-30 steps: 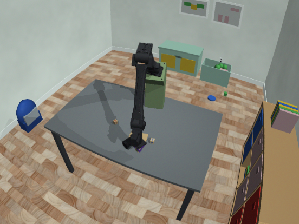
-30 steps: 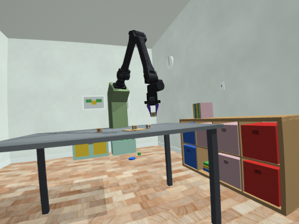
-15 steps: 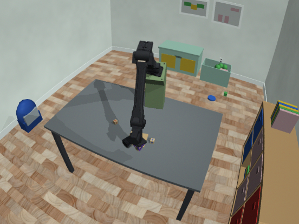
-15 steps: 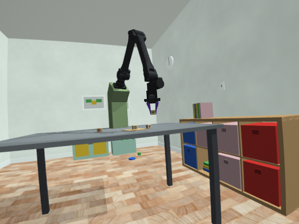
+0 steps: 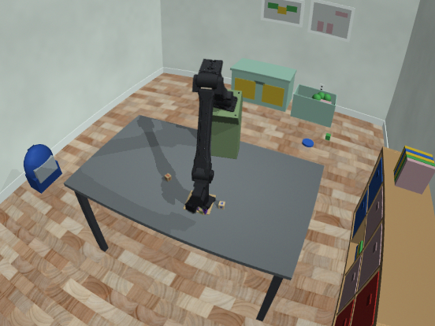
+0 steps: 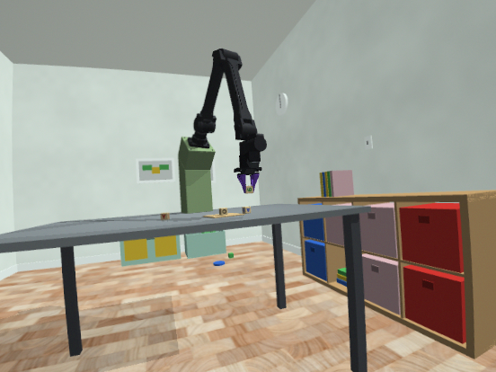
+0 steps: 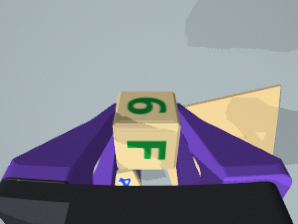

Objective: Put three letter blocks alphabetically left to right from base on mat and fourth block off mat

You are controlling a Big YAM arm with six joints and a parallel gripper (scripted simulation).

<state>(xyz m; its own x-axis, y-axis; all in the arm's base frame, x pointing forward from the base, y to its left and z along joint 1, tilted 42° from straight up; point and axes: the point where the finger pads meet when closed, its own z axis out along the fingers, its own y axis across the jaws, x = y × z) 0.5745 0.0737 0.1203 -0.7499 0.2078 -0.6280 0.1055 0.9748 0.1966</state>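
My gripper [image 6: 248, 185] is shut on a wooden block [image 7: 145, 132] and holds it well above the table, over the tan mat's near edge. The held block shows a green 6 and a green F on two of its faces in the wrist view. The mat [image 6: 223, 216] lies flat on the table, and one block [image 6: 223, 211] sits on it. Another block [image 5: 221, 204] with a blue mark lies on the table just right of the mat. A further block [image 5: 168, 177] with a red mark lies on the table left of the mat. My arm hides most of the mat in the top view.
The green pedestal [image 5: 225, 126] of my base stands at the table's far edge. The table's front edge runs close below the mat in the top view. A shelf unit [image 6: 404, 265] stands on the floor to the right, away from the table.
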